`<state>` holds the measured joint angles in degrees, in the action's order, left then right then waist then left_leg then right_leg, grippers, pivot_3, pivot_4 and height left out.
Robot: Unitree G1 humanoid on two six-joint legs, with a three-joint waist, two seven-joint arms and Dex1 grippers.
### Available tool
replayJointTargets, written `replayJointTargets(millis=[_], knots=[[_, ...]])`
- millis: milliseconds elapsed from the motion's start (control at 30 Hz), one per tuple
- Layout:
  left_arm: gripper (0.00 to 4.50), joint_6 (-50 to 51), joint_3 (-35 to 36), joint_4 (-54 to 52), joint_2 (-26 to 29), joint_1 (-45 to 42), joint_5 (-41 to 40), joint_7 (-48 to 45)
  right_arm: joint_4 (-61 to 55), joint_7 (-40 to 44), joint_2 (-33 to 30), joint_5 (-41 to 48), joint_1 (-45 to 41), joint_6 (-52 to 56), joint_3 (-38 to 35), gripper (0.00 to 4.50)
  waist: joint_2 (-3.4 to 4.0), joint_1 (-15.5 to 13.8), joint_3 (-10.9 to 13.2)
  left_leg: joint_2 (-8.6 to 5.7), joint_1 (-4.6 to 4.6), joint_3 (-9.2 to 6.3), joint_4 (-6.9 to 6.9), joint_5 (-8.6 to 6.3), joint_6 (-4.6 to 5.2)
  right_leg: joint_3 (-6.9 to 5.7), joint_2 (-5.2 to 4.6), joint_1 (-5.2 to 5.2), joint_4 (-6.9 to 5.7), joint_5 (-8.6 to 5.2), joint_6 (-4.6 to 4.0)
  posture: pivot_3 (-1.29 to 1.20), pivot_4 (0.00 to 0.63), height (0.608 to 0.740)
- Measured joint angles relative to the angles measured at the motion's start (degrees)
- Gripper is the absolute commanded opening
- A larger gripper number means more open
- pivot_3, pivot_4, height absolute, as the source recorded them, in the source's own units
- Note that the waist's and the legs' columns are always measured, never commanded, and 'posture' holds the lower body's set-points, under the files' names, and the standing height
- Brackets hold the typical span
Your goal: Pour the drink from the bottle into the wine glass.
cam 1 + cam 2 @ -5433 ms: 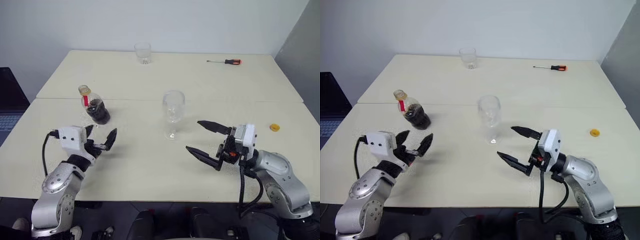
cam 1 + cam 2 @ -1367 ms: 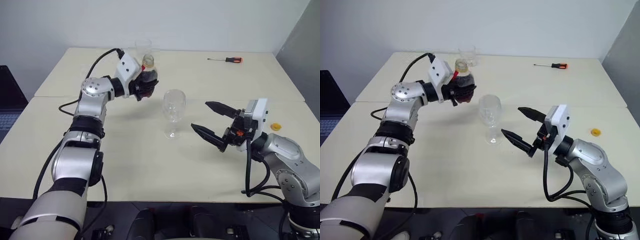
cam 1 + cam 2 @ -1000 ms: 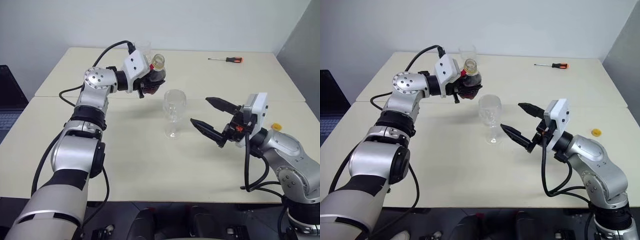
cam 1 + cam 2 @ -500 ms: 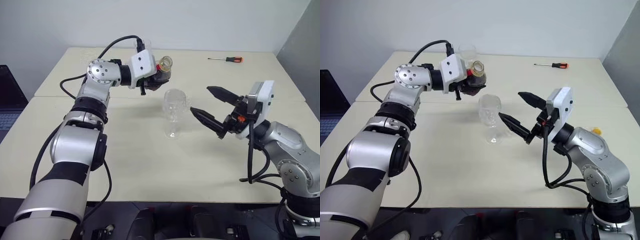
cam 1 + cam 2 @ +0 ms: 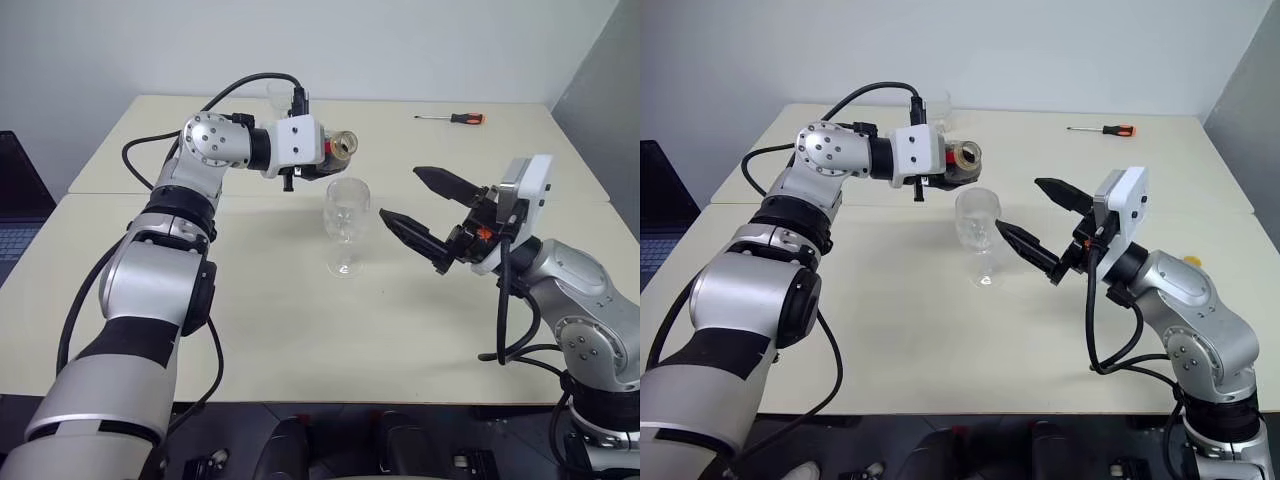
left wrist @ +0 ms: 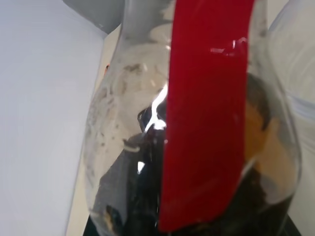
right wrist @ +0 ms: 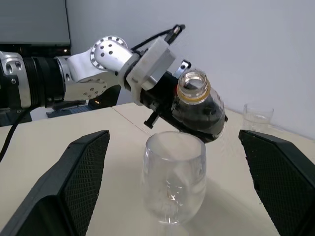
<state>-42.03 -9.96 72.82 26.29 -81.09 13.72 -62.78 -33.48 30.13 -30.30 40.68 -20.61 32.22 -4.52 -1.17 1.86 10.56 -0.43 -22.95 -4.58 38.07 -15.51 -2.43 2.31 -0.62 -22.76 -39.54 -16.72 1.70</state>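
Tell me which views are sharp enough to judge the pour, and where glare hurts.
Right wrist view: sharp; small clear plastic bottle tilted over the clear stemmed wine glass. Left wrist view: too close, blurred, with a glare streak on the bottle. Head views: evenly lit, soft shadows.

Clear bottle (image 7: 199, 110) w/ red label, dark brown drink (image 7: 197, 120); clear wine glass (image 7: 173, 177).

The place looks like a lab or test room: two plain cream tables (image 5: 480, 330) pushed together before a bare white wall (image 5: 400, 45), a screwdriver (image 5: 452, 120) on the far table, a laptop (image 5: 18, 215) at the left edge.
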Motion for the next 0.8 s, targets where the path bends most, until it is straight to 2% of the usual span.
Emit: replayJointTargets(millis=[800], knots=[[1.31,-10.11,-6.26,1.83,3.56,-2.98,9.73,8.03,0.09,-0.33,1.01,-1.3,-0.38,-0.51,0.31,4.5,0.0,0.05,0.0,-0.01,-0.19,0.02,0.06,0.02,0.02,0.15,0.02,-0.44,-0.35,0.0,0.0,0.0,0.15,0.74]])
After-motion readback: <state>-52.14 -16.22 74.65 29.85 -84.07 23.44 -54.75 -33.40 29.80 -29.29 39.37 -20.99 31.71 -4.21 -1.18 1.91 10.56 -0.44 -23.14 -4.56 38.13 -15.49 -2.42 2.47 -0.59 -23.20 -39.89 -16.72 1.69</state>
